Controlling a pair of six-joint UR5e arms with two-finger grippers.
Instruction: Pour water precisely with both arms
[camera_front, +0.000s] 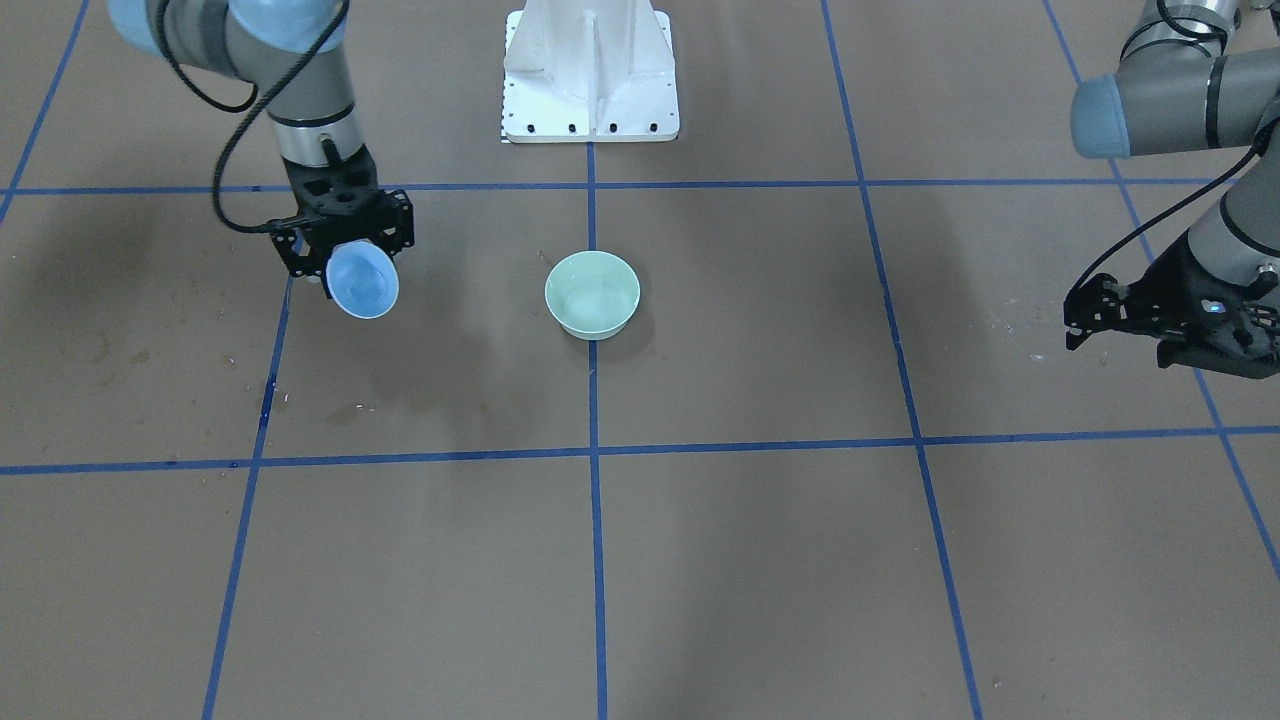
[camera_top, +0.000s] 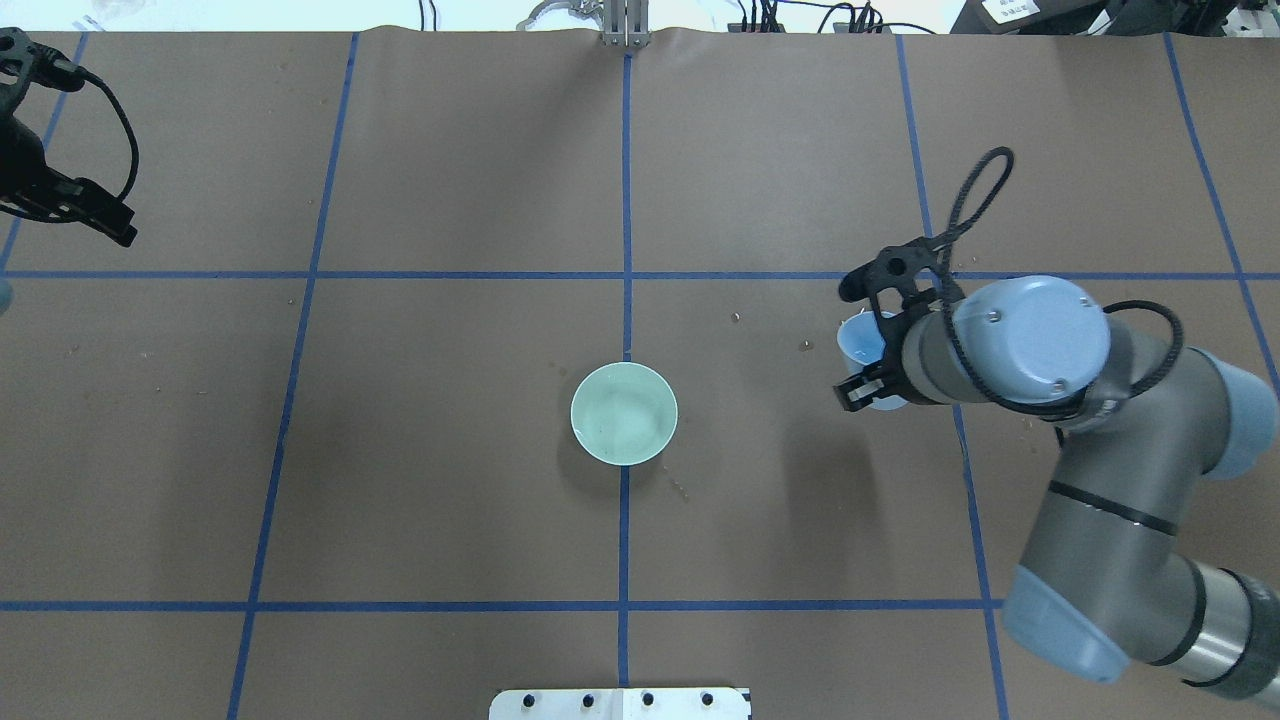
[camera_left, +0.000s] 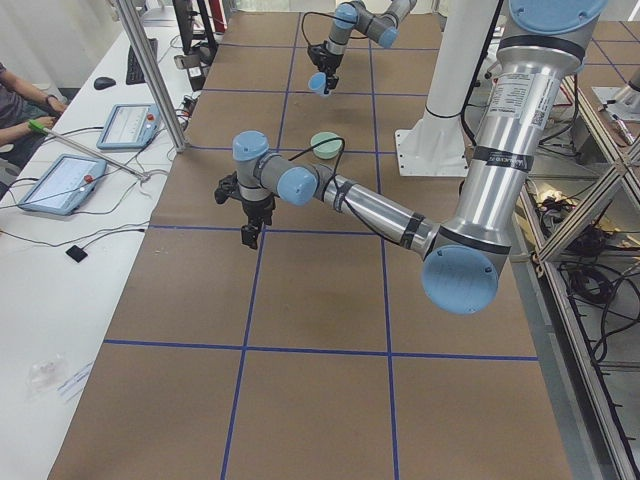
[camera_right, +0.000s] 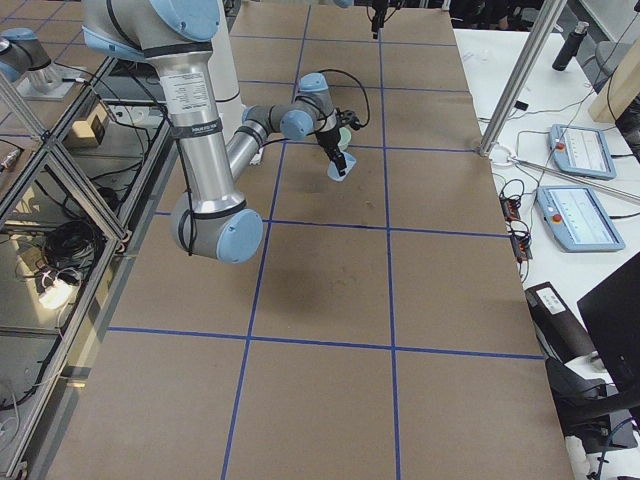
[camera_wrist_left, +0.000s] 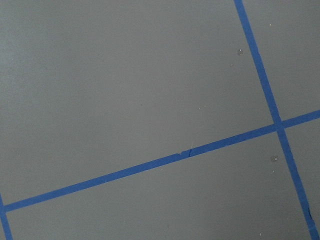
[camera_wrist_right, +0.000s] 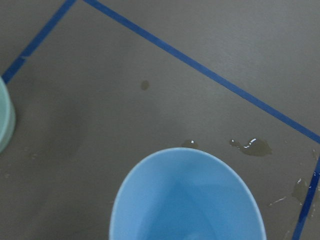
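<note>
Overhead exterior shows the water (camera_top: 625, 410) glinting in the green bowl (camera_top: 576, 400) on the worktop (camera_top: 450, 450), my right hand (camera_top: 862, 350) pinching the tilted blue cup (camera_front: 362, 283) well aside, apparently emptied, so pouring looks done; whether my far-off left hand (camera_front: 1075, 325) is spread, I cannot tell.

Water (camera_top: 625, 415) in bowl (camera_front: 590, 326); right arm (camera_top: 1100, 520) holds cup (camera_front: 362, 282), left arm (camera_front: 1170, 100) hovers.

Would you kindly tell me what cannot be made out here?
How full the blue cup is: the right wrist view's bottom edge cuts it off.
How deep the water in the green bowl is: only faint glints show.
</note>
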